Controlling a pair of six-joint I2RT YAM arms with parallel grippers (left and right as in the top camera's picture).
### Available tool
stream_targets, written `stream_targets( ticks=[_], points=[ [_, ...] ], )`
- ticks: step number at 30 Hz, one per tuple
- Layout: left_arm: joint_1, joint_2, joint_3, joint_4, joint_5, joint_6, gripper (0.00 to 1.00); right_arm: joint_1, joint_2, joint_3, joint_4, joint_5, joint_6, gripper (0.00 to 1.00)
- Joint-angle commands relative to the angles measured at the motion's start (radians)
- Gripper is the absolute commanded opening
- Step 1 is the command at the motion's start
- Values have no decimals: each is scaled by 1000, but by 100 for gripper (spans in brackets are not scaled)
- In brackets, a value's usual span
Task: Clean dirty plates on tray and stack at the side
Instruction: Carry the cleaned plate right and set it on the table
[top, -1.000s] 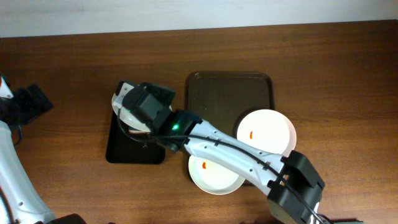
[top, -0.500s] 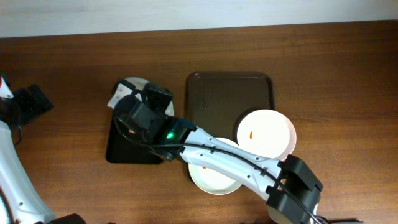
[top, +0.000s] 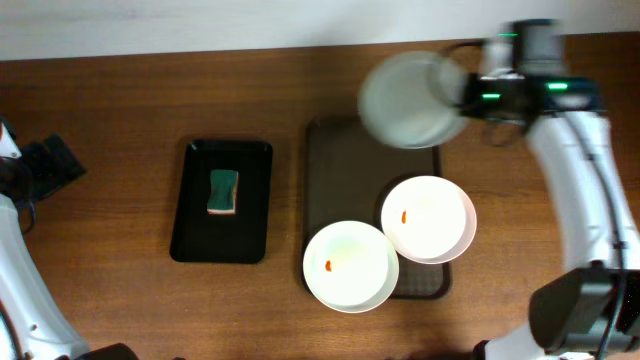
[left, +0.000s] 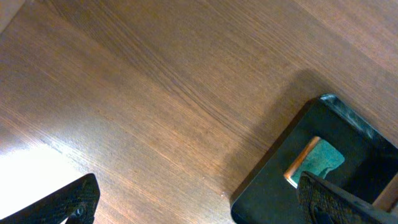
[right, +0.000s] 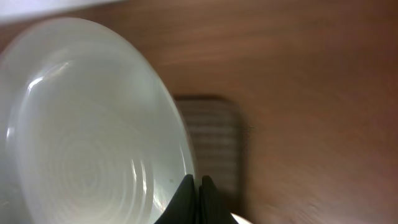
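Dirty plates (top: 428, 218) number two on the brown tray (top: 340, 180) in the overhead view. One sits at the tray's near right, overhanging the right rim. The other (top: 350, 265) overhangs the near edge, its rim touching the first. Each carries a small orange-red smear left of centre. A third, the held plate (top: 410, 98), is in the air over the tray's far edge, blurred, with the right fingers (top: 466, 90) at its right rim. Left of the brown tray, apart from it, a black tray (top: 185, 230) holds a green sponge (top: 223, 192). The left arm (top: 35, 170) is at the bench's (top: 120, 100) left edge, well away from all of this.

The left wrist view shows what the overhead cannot: the left fingers (left: 68, 202) stand wide apart with nothing between them, above bare bench (left: 155, 93). A corner of the black tray (left: 280, 193) and part of the sponge (left: 314, 162) show at lower right. No plate appears here.

The right wrist view gives the grip itself. The right fingers (right: 198, 198) are pressed together on the near rim of the held plate (right: 93, 143), which is tilted and fills the left of the picture. Its inner face is pale with faint concentric rings, a detail the overhead blur hides. Behind it a dark shape with a rounded corner (right: 214, 143) is too blurred to be told for certain.
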Motion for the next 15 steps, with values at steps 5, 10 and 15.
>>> stream_targets(
  ticks=[5,10,15],
  points=[
    [4,-10,-1,-1,7,-5,100,-618,127,-158,-12,-14,171,4],
    [4,-10,-1,-1,7,-6,100,-687,138,-357,163,11,168,4],
    [4,-10,-1,-1,7,-5,100,-649,70,-355,150,-115,119,57]
  ],
)
